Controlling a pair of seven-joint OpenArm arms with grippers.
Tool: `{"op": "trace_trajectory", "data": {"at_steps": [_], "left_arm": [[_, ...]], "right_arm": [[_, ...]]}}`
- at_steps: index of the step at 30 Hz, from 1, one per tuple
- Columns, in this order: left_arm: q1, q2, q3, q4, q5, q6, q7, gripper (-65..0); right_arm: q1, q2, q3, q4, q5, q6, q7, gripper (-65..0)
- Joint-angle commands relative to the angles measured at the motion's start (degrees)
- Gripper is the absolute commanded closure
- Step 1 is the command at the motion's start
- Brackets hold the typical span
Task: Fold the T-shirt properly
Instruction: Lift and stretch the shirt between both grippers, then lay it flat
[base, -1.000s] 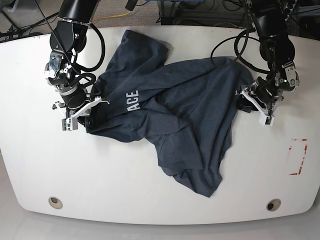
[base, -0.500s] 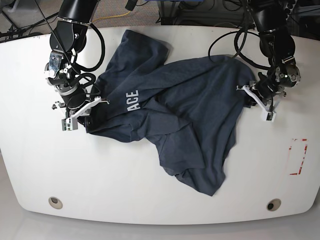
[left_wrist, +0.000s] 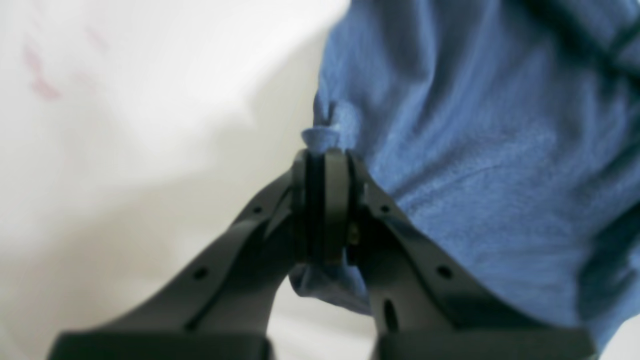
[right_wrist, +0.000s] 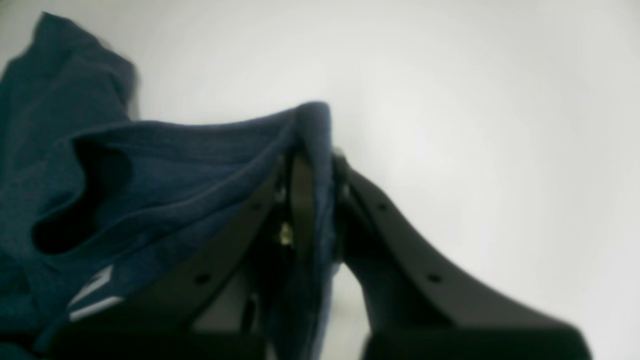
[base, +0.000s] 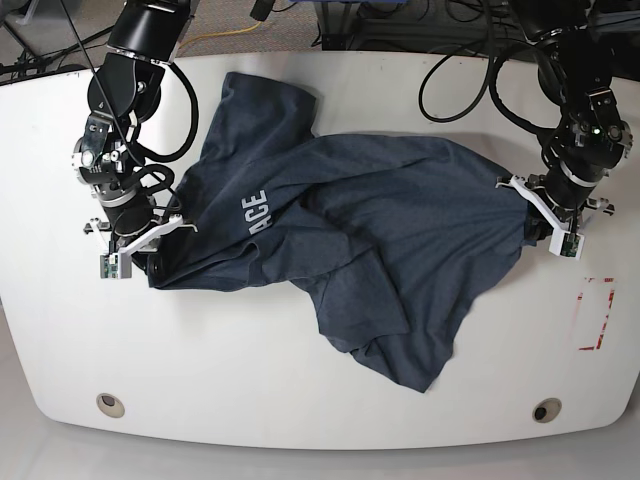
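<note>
The dark slate-blue T-shirt (base: 380, 225) lies crumpled across the middle of the white table (base: 250, 350), with white letters "ACE" (base: 256, 210) showing. My left gripper (base: 532, 222) is at the shirt's right edge, shut on a pinch of cloth; the left wrist view shows its gripper (left_wrist: 325, 165) with jaws closed on blue fabric (left_wrist: 475, 150). My right gripper (base: 150, 262) is at the shirt's left edge. In the right wrist view its gripper (right_wrist: 312, 165) is shut on a dark fold of the shirt (right_wrist: 190, 165).
A red tape rectangle (base: 597, 313) marks the table at the right. Two round holes (base: 111, 404) (base: 546, 410) sit near the front edge. Cables run behind the table's far edge.
Both grippers have moved outward, the left arm to the view's right and the right arm to its left. The shirt is stretched wider between them.
</note>
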Motion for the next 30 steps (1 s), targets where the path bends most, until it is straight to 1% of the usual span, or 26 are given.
{"op": "trace_trajectory", "data": {"at_steps": [1,4,6,8,11,13,16,20,23,27,30], "left_arm": [[-0.99,-0.48,-0.1,2.07,-0.67,0.83,-1.3,0.0],[-3.1,-0.66,-0.01,2.86,-0.76,3.38,-1.3,0.0],[-5.56,-0.57,-0.01,2.86,-0.76,4.78,-1.3,-0.1],[-6.97,-0.57,-0.01,3.04,-0.76,5.31,-1.3,-0.1],[-10.84,-0.66,0.25,2.95,-0.67,5.4,-1.21,-0.1],[-13.56,-0.66,0.34,2.86,-0.58,5.4,-1.21,-0.1],[-17.34,-0.75,0.43,2.69,-0.58,5.4,-0.86,-0.3],[-24.29,-0.84,0.08,2.6,-0.58,5.4,3.18,-0.3],[-29.12,-0.84,-0.01,2.6,-0.41,5.4,4.24,-0.3],[-35.36,-1.36,0.34,2.6,2.93,5.31,4.24,-0.3],[-39.85,-1.54,0.34,2.51,3.99,5.31,4.24,-0.4]], "right_arm": [[3.11,1.64,0.44,0.84,0.34,-0.34,1.55,0.0],[5.75,1.82,0.35,0.31,0.25,-0.34,0.76,0.0],[9.53,1.9,0.35,-1.44,0.25,-0.16,-1.26,0.0],[12.26,3.31,0.44,-2.41,0.25,-0.07,-2.67,0.0],[16.56,4.28,-0.17,-5.14,0.25,0.01,-3.19,0.0],[20.26,5.07,-1.93,-7.69,0.25,0.01,-3.28,0.0],[24.56,7.09,-3.51,-10.76,0.25,0.01,-3.28,0.0],[31.25,8.76,-5.36,-15.69,0.25,0.01,-3.28,0.0],[37.4,10.25,-7.21,-19.47,0.25,0.01,-3.28,0.0],[44.52,12.1,-10.99,-23.07,0.25,0.01,-3.37,0.0],[48.92,13.42,-12.66,-24.57,0.42,0.01,-3.46,0.0]]}}
